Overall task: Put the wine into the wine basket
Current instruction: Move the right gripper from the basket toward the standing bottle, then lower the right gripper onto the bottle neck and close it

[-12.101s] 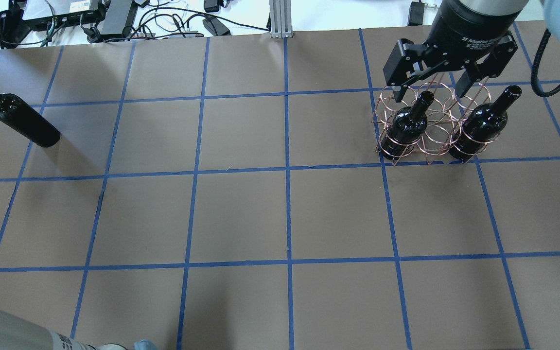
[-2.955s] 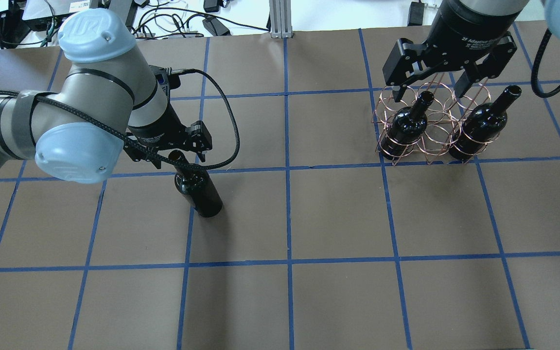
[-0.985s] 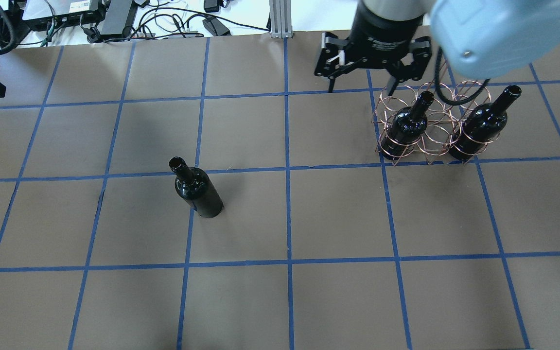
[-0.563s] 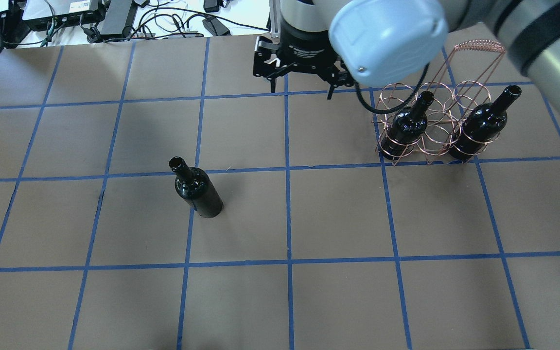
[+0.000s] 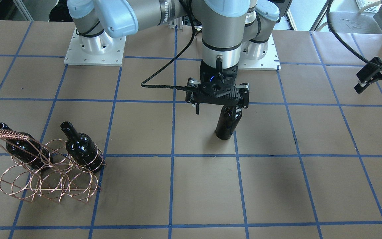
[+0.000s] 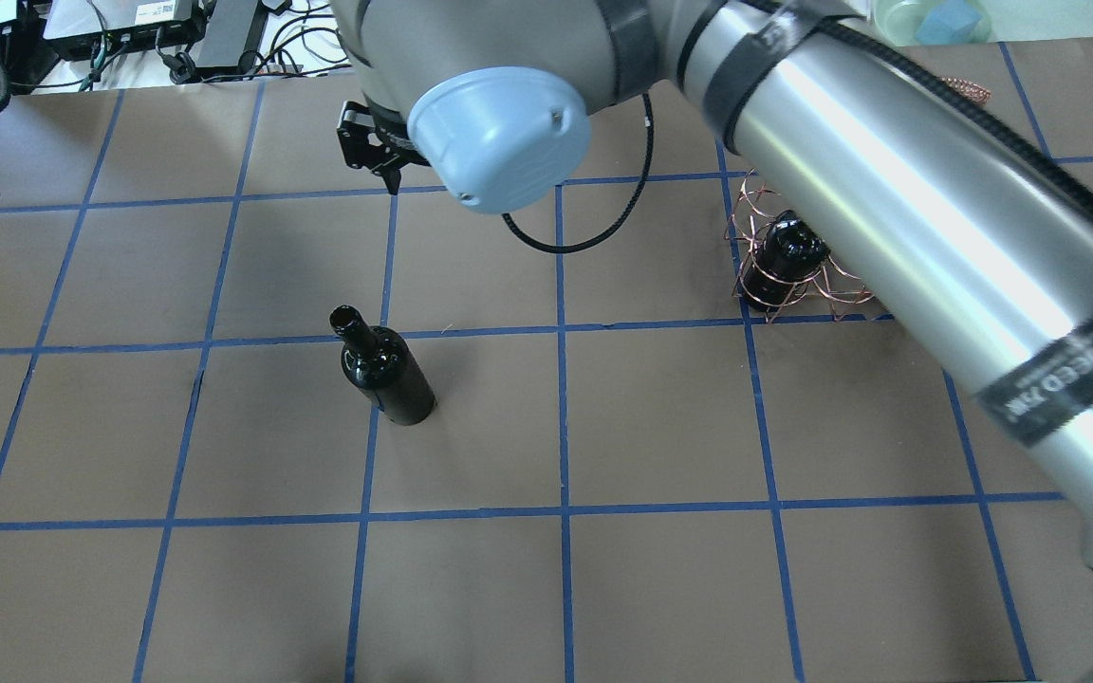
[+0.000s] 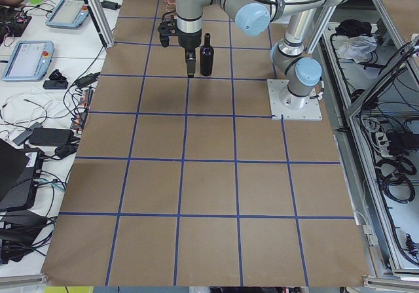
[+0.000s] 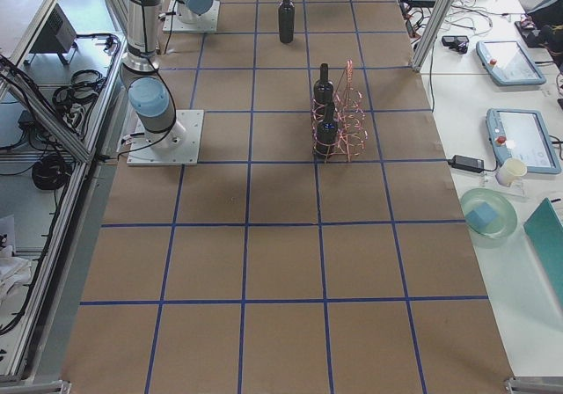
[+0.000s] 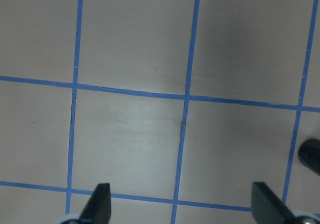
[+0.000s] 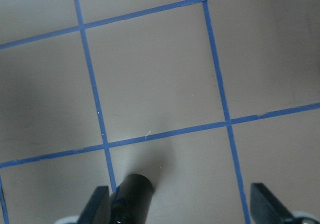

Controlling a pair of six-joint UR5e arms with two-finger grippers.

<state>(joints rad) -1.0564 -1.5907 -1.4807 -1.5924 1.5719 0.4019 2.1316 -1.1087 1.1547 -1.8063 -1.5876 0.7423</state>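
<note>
A glossy black wine bottle (image 6: pixel 383 372) stands upright and alone on the brown table, left of centre; it also shows in the front view (image 5: pixel 226 125). My right gripper (image 5: pixel 218 109) is open and hangs beside it, with the neck near one finger. In the right wrist view the bottle's base (image 10: pixel 134 193) sits beside the left fingertip (image 10: pixel 100 200), off centre. The copper wire wine basket (image 5: pixel 46 181) holds two other black bottles (image 5: pixel 82 146); in the overhead view my right arm hides most of the basket (image 6: pixel 763 285). My left gripper (image 5: pixel 375 75) is open and empty at the table's far side.
The right arm (image 6: pixel 935 228) stretches across the table above the basket. The robot bases (image 5: pixel 93 49) are bolted at the table's back edge. Cables and power supplies (image 6: pixel 224 38) lie beyond the far edge. Blue tape lines grid the table.
My right gripper has left the basket handle and swung left across the table to beside the lone bottle. The left arm has let the bottle go and pulled back. The bottle stays put.
</note>
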